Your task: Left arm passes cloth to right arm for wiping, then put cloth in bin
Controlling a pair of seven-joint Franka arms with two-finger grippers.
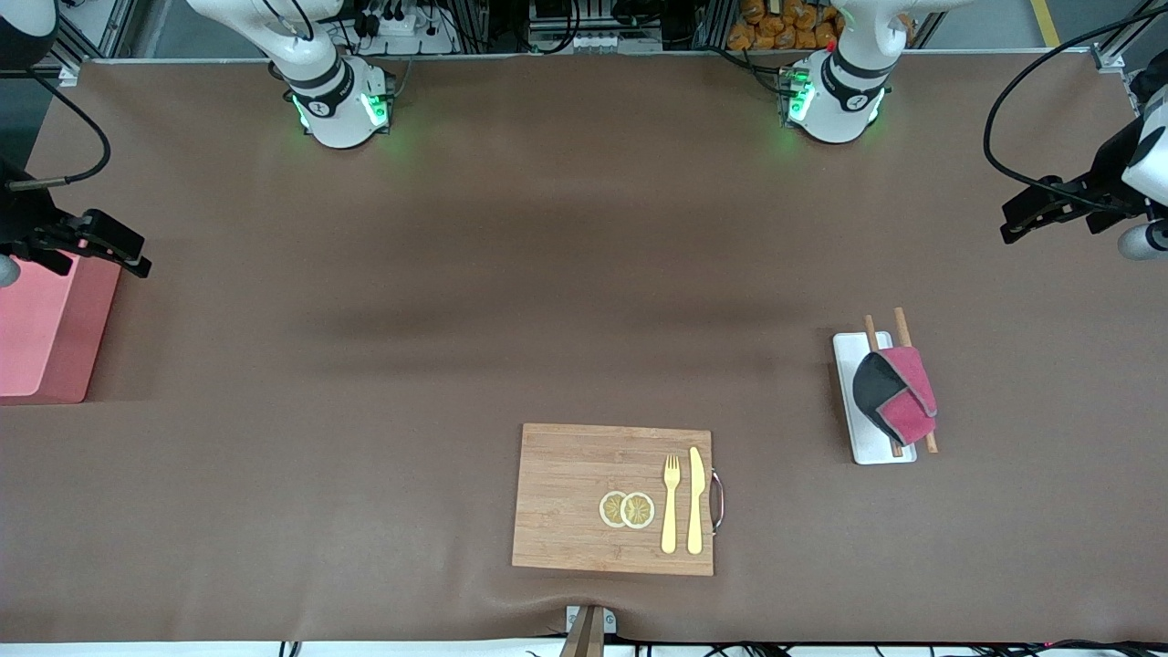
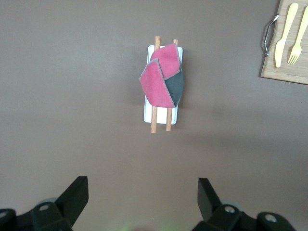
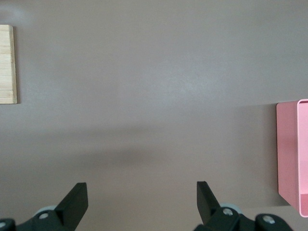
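Cloth (image 1: 896, 394) lies on the white tray (image 1: 850, 351) across the chopsticks (image 1: 902, 321), toward my left arm's end. My left gripper (image 2: 143, 199) hangs spread and empty over bare table — my right gripper (image 3: 142, 202) too, beside the bin (image 1: 46, 328).
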